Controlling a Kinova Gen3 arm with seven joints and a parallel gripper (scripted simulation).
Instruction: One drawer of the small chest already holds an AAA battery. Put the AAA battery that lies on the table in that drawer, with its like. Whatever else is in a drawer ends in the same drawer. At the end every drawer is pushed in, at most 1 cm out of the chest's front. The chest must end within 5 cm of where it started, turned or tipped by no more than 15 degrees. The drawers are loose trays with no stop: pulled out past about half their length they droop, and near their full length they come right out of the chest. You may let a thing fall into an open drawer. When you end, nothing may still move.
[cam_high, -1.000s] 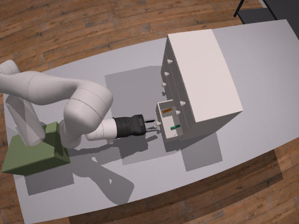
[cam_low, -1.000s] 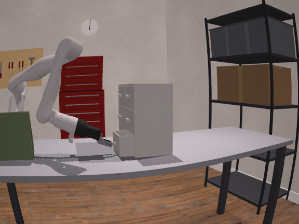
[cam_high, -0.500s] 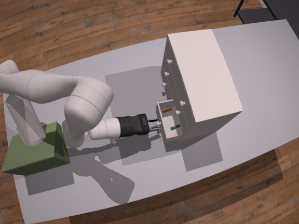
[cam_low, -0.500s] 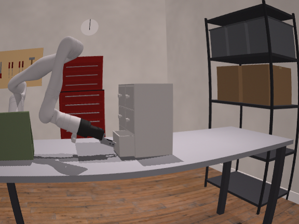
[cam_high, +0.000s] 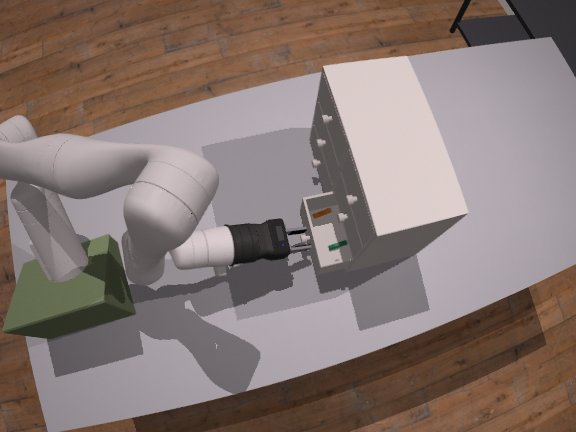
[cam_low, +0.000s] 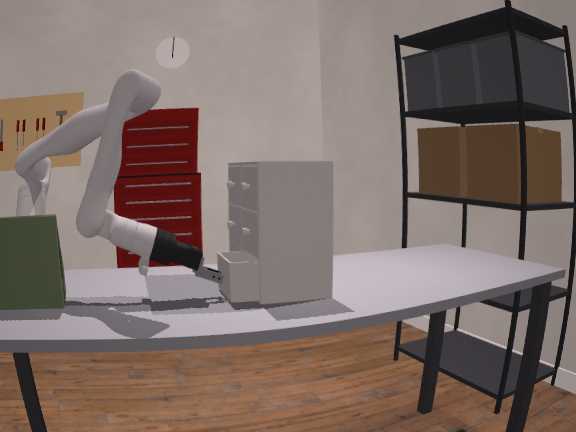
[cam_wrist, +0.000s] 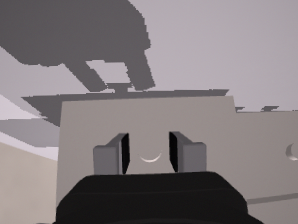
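Observation:
The small white chest (cam_high: 390, 150) stands on the table, also in the side view (cam_low: 280, 230). Its bottom drawer (cam_high: 325, 232) on the arm's side is pulled partly out; the other drawers are pushed in. An orange thing (cam_high: 322, 213) and a green thing (cam_high: 337, 245) lie in the open drawer. My gripper (cam_high: 302, 239) slants downward at the drawer's front, its fingers open on either side of the white knob (cam_wrist: 150, 156) without squeezing it. It also shows in the side view (cam_low: 216, 276). I cannot make out a battery on the table.
The arm's green base block (cam_high: 65, 290) sits at the table's left end. A black shelf rack (cam_low: 480, 200) with boxes stands beyond the right end. A red tool cabinet (cam_low: 157, 185) is behind the table.

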